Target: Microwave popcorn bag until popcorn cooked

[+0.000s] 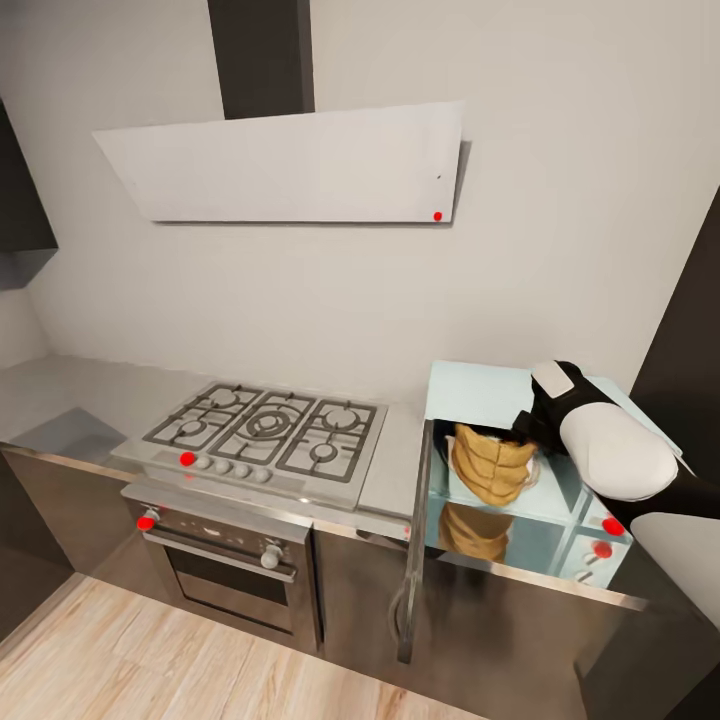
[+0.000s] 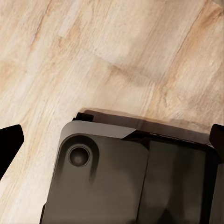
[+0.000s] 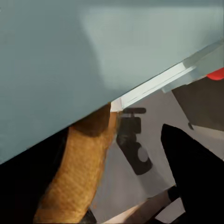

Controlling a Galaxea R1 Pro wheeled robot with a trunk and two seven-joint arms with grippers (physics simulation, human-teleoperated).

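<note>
One wide grey countertop point(image 1: 70, 395) runs from the left wall across to the right, over dark cabinet fronts, with a pale wooden floor point(image 1: 150, 650) in front of it. Above it a white slanted hood point(image 1: 290, 165) hangs on the wall. Set into the worktop sits a steel gas hob point(image 1: 265, 435) with three grates, and below that a dark built-in oven point(image 1: 225, 570) with knobs and a bar handle.

At the right end of the countertop stands the microwave point(image 1: 475, 390), pale mint-blue, its door point(image 1: 415, 540) swung open toward the near side and seen almost edge-on. Inside the open box sits the popcorn bag point(image 1: 490, 465), tan-brown and crumpled, upright on the glossy floor of the chamber, which mirrors it below. Nothing else is visible in the chamber but the rim of a pale round plate around the bag.

The right arm, white-shelled with black joints, reaches in from the right, and the right gripper point(image 1: 527, 428) is at the bag's upper right edge; from the head view I cannot tell whether its fingers are apart or clamped on the bag. In the right wrist view the bag point(image 3: 79, 172) lies close beside a black finger point(image 3: 196, 172), under the blue microwave wall point(image 3: 70, 60).

In the left wrist view the left gripper point(image 2: 112, 140) points down at the floor point(image 2: 116, 46) over the robot's dark base point(image 2: 121, 177), its black fingertips point(image 2: 9, 140) wide apart.
</note>
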